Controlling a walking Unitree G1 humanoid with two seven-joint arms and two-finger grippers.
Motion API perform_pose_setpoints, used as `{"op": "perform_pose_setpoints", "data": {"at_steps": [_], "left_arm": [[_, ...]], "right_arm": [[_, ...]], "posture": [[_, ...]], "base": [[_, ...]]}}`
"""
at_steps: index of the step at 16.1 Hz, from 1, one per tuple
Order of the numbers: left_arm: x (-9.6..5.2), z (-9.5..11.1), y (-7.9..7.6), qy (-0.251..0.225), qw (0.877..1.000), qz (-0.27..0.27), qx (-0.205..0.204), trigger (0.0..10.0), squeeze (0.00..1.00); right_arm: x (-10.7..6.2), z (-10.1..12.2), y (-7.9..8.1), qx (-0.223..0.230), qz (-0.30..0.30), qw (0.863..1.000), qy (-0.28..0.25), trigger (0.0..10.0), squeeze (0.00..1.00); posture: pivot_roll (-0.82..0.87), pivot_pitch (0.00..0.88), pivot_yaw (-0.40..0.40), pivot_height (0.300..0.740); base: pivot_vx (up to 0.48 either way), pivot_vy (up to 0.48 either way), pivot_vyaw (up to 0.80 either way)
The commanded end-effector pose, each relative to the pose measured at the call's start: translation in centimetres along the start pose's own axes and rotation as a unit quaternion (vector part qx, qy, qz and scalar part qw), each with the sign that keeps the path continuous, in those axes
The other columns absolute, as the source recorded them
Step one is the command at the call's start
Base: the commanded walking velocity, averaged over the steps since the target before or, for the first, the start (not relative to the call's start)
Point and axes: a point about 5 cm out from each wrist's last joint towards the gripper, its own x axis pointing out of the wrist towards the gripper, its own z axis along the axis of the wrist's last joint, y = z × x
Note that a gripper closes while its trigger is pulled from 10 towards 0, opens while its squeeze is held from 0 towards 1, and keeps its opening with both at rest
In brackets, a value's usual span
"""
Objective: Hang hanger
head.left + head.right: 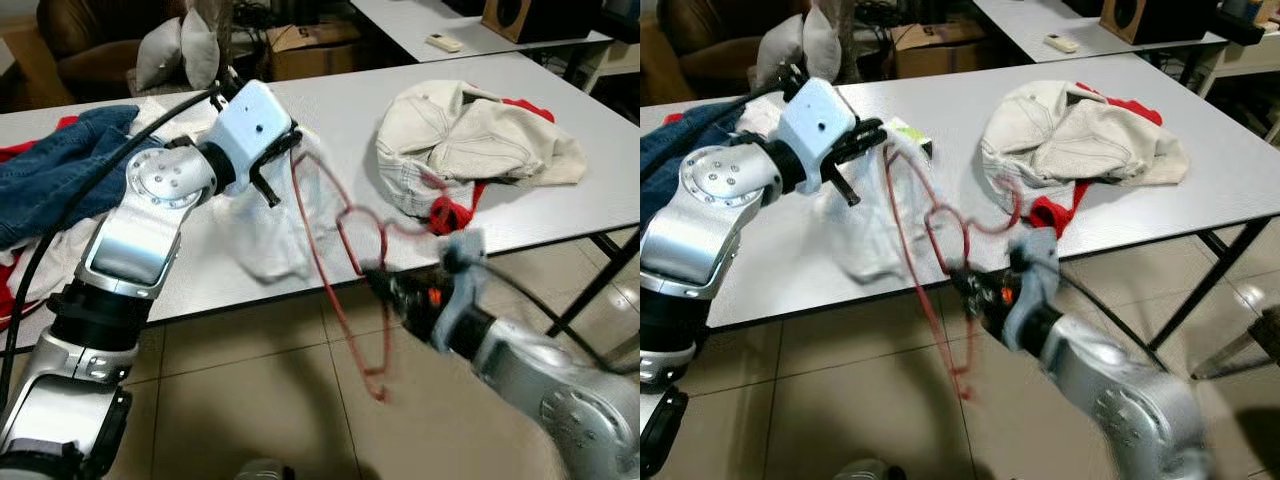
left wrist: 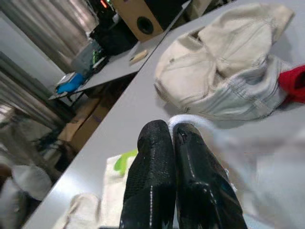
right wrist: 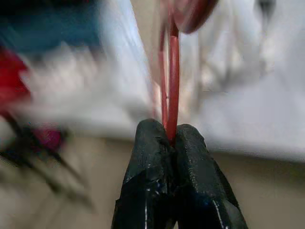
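Hanger (image 1: 340, 270): one, red wire, blurred, held off the table's front edge, spanning from the white cloth down over the floor tiles (image 1: 250, 360).

Left to right on the grey table (image 1: 330, 110):
- one blue denim garment (image 1: 55, 170) at far left, red fabric showing under it;
- one white cloth (image 1: 262, 235) draped over the front edge, a green-marked patch beside it;
- one beige garment (image 1: 470, 140), crumpled, with a red item (image 1: 450, 212) poking out beneath at the front.

Left gripper (image 1: 272, 165) sits above the white cloth, fingers (image 2: 157, 181) pressed together; wrist view shows a fold of white cloth at the tips, so it appears clamped on the cloth. Hanger's upper end passes just beside it.

Right gripper (image 1: 385, 278) is below the table edge, fingers (image 3: 152, 176) clenched on the hanger wire, which rises between the tips.

Behind: a second table with one small remote (image 1: 444, 42) and one speaker box (image 1: 520, 15); one cardboard box (image 1: 310, 45); cushions (image 1: 180, 50) on a dark seat.
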Motion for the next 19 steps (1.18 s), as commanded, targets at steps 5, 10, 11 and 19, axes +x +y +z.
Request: {"op": "perform_pose_setpoints", "data": {"at_steps": [5,10,11,19], "left_arm": [[0.0,-1.4,-0.6,0.03,0.999,-0.016,0.0,0.0,0.0],[-0.4,-3.0,-2.9,0.061,0.995,-0.053,-0.053,10.0,1.0],[-0.8,-3.4,-3.9,0.073,0.993,-0.073,-0.06,10.0,1.0],[-2.0,-5.5,-6.1,0.141,0.988,0.034,-0.052,10.0,0.0]], "right_arm": [[0.2,0.8,0.4,0.034,0.021,0.998,-0.047,10.0,0.0],[0.2,1.3,0.8,0.055,0.038,0.995,-0.078,10.0,0.0],[0.1,1.3,0.7,0.055,0.039,0.995,-0.08,10.0,0.0],[0.0,1.5,0.8,0.053,0.053,0.994,-0.083,10.0,0.0]], "posture": [[0.0,0.0,0.074,0.74],[0.0,0.0,0.072,0.74],[0.0,0.0,0.069,0.74],[0.01,0.0,0.06,0.74]], "base": [[0.0,0.0,0.0],[0.0,0.0,0.0],[0.0,0.0,0.0],[0.0,0.0,0.0]]}}
